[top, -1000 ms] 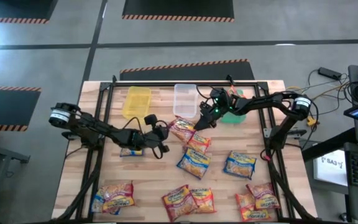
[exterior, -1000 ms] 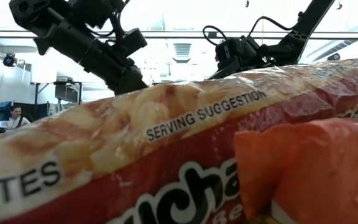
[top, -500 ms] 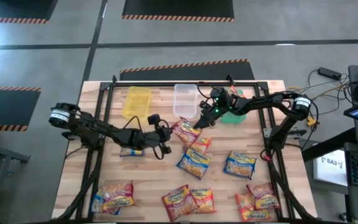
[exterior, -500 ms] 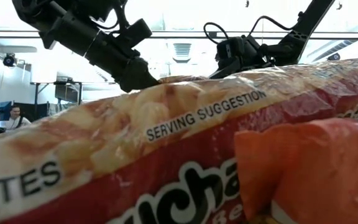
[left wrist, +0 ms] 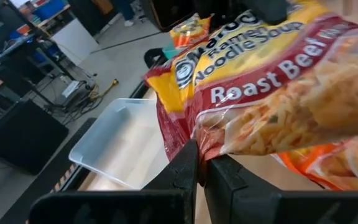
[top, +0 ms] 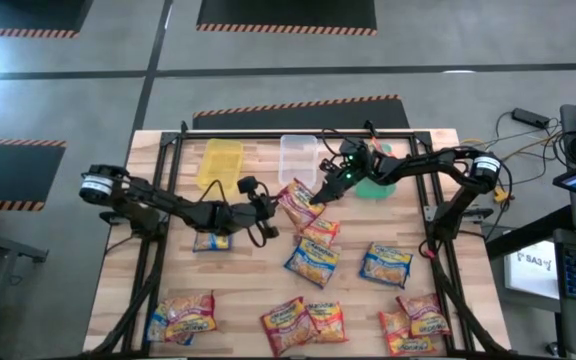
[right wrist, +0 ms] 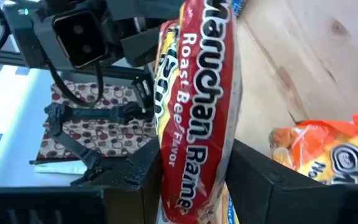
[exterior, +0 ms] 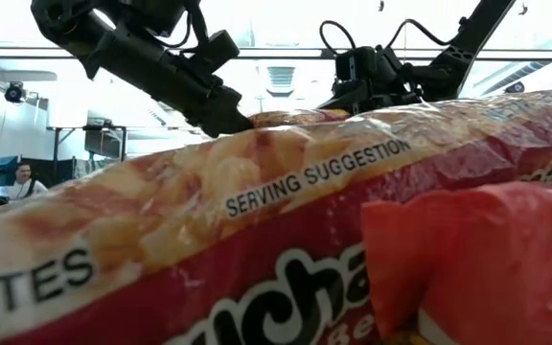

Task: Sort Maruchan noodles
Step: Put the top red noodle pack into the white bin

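Note:
A red Roast Beef Maruchan packet [top: 296, 199] hangs between my two grippers, just on the near side of the clear bin [top: 297, 160]. My left gripper [top: 268, 206] is shut on its left end. My right gripper [top: 318, 194] is closing on its right end. The packet also shows in the left wrist view [left wrist: 272, 93], the right wrist view [right wrist: 197, 93] and, small, in the low view [exterior: 290, 118]. Other packets lie flat on the table: an orange one [top: 319, 231] and blue-and-yellow ones [top: 311, 262] [top: 385, 264] [top: 211, 241]. My left gripper pinches the packet's red end seam [left wrist: 191, 138] between its two fingers, which come about level from the table's left. The packet stretches away from the fingers, face up and off the table. My right gripper is closing its two fingers on the packet's body near its right end [right wrist: 194, 165], one at each flat face. The fingers come from the table's right side, slanting down. The packet stands edge-on between them, above the wood.
A yellow bin [top: 220, 163] and a green bin [top: 376, 186] flank the clear bin at the far side. Several red and orange packets lie along the near edge [top: 183, 315] [top: 303, 322] [top: 413, 322]; one [exterior: 257, 240] fills the low view.
My left gripper has gone toward the table's far edge and to the right, and up a little, holding the red packet's left end all along. My right gripper has been closing around the packet, which has shifted slightly toward the far edge.

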Robot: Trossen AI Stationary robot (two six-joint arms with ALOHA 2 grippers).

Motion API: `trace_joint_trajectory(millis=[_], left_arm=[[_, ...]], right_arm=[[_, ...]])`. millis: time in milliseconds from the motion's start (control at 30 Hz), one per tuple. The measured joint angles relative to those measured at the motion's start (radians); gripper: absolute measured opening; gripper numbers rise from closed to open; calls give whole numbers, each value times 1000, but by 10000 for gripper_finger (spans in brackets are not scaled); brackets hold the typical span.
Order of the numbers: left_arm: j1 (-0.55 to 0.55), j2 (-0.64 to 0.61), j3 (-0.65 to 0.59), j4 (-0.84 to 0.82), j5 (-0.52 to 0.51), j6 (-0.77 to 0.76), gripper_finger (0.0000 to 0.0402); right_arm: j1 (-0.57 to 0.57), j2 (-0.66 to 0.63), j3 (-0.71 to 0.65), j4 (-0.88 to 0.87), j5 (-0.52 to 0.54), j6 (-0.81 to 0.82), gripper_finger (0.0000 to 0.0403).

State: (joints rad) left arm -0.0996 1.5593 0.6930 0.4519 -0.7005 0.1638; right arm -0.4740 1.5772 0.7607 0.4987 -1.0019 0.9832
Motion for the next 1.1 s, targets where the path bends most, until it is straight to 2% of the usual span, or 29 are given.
trace_joint_trajectory(millis=[467, 867, 1100], left_arm=[[42, 0, -1, 84, -8, 42, 0], [46, 0, -1, 87, 2, 56, 1], [46, 0, -1, 86, -2, 56, 36]], right_arm=[[-4, 0, 85, -62, -11, -58, 133], [-4, 0, 93, -107, -7, -100, 122], [-4, 0, 93, -110, -7, -97, 121]])
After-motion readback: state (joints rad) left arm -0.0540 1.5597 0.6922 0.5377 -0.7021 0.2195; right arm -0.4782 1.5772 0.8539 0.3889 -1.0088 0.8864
